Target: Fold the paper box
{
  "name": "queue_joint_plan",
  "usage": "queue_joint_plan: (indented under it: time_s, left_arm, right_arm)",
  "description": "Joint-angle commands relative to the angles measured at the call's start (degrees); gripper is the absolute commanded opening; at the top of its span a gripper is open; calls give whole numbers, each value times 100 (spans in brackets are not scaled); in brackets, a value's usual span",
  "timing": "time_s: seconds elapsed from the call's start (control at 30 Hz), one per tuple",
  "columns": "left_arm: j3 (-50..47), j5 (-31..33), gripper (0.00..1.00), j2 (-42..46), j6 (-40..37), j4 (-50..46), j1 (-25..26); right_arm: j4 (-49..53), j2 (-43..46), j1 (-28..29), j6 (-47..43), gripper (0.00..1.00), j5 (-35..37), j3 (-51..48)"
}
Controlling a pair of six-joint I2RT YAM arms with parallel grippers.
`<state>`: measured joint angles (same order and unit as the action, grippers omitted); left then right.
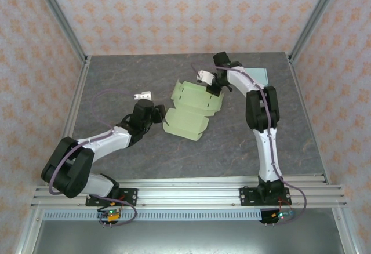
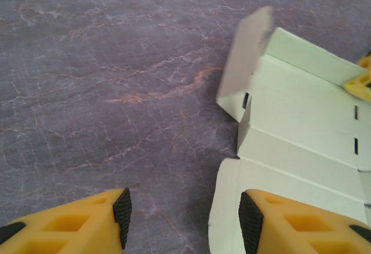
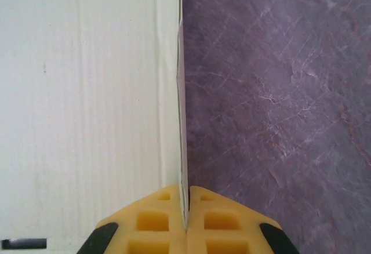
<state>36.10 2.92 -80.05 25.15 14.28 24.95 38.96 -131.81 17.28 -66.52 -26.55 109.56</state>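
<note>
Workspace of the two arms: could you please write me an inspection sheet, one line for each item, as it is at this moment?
Surface: dark marbled table, flat, no spill seen.
Job's things: pale green paper box, partly folded, several flaps raised, near the table's middle.
Clutter: one small pale blue box at the far right, behind the right arm.
Grippers: left gripper open, one finger over the box's near edge, the other over bare table; right gripper shut on a thin panel edge of the box.
Cables: purple cables loop along both arms, apart from the box.
Surroundings: patterned walls, metal frame posts, rail at the near edge.
</note>
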Motion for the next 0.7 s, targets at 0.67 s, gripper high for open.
queue_joint_plan:
  time_s: [0.67]
  left_arm:
    - [-749,-1427,54,-1513,-802,3569,-746]
  right_arm:
    - [-7054,2938,1237,-1872,1,2427,-5492]
